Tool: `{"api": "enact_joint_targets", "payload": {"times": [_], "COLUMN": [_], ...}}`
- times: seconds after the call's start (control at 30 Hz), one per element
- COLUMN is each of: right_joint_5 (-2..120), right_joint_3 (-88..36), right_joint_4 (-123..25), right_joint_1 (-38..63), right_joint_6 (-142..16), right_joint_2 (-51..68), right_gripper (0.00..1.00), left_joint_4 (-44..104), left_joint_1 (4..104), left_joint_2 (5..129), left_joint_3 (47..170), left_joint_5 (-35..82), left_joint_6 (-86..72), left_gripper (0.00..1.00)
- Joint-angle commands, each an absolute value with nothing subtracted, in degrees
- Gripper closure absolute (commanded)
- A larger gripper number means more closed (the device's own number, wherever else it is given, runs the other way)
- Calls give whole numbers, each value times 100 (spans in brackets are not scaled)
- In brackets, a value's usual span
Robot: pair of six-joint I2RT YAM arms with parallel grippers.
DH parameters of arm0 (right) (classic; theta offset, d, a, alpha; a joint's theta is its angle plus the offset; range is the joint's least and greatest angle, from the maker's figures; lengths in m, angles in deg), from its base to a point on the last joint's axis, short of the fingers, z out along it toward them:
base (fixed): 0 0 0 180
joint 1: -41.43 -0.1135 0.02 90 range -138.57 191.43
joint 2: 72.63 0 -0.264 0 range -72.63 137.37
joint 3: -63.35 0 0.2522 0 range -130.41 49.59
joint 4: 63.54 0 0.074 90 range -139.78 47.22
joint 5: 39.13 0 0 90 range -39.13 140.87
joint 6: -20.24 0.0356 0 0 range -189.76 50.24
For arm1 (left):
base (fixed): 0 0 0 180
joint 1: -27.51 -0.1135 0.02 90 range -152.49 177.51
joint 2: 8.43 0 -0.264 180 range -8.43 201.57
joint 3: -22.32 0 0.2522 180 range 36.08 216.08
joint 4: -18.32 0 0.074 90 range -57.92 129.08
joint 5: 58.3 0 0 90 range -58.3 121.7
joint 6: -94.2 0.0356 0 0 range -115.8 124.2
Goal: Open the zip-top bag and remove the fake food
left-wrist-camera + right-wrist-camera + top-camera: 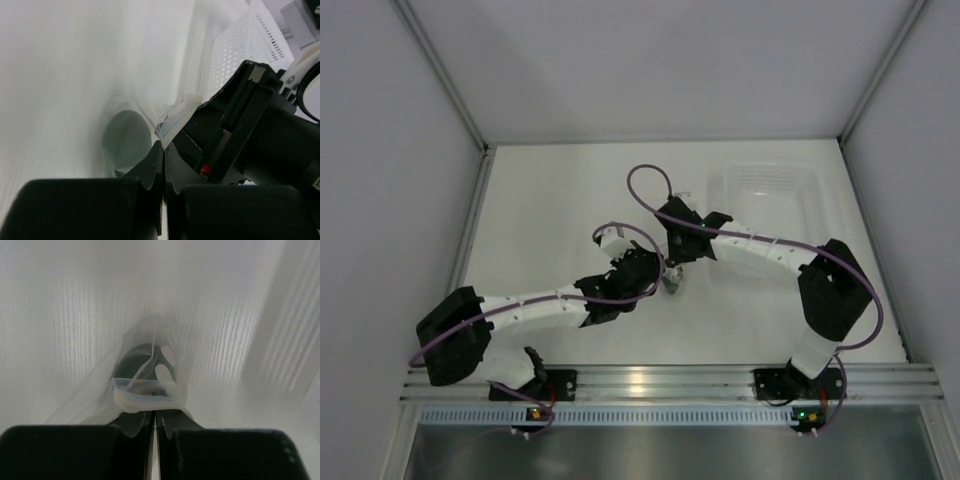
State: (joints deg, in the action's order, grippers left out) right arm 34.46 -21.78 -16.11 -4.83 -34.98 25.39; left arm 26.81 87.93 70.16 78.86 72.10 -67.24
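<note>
Green fake food [136, 358] blurred inside zip-top bag [90, 401]; bag edge buried between jaws.

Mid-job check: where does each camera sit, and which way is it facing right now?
Top external: above and behind the bases, looking down at the table; both arms show, left gripper and right gripper meeting at the zip-top bag.
Left wrist: low, facing across the table along its shut fingers to the bag, fake food and right gripper.
Right wrist: facing the table past its shut fingers pinching the bag's top.
Shared: both wrist views show bag and food.
</note>
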Motion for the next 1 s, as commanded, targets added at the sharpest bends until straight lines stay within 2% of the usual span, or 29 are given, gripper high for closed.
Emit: {"api": "enact_joint_targets", "payload": {"times": [0.0, 0.17, 0.3, 0.73, 0.97], "right_joint_5": [3160, 4207, 4137, 3646, 3478], "right_joint_3": [-2397, -2379, -2485, -2591, -2362], "right_joint_4": [-1268, -1480, -1322, -804, -636], "right_joint_1": [-401, -427, -594, -814, -831], "right_joint_6": [-3742, -3864, -3891, -3997, -4058], "right_joint_2": [2397, 2395, 2651, 3047, 2871], "right_gripper": [98, 97, 95, 77, 77], "left_joint_4": [2541, 2541, 2541, 2541, 2541], "left_joint_1": [8833, 8877, 8912, 8929, 8938], "left_joint_2": [6786, 6813, 6830, 6742, 6619], "left_joint_3": [7687, 7511, 7387, 7343, 7352], "left_joint_5": [7477, 7450, 7442, 7389, 7564], "left_joint_6": [-7006, -7121, -7174, -6980, -6770], "left_gripper": [100, 100, 100, 100, 100]}}
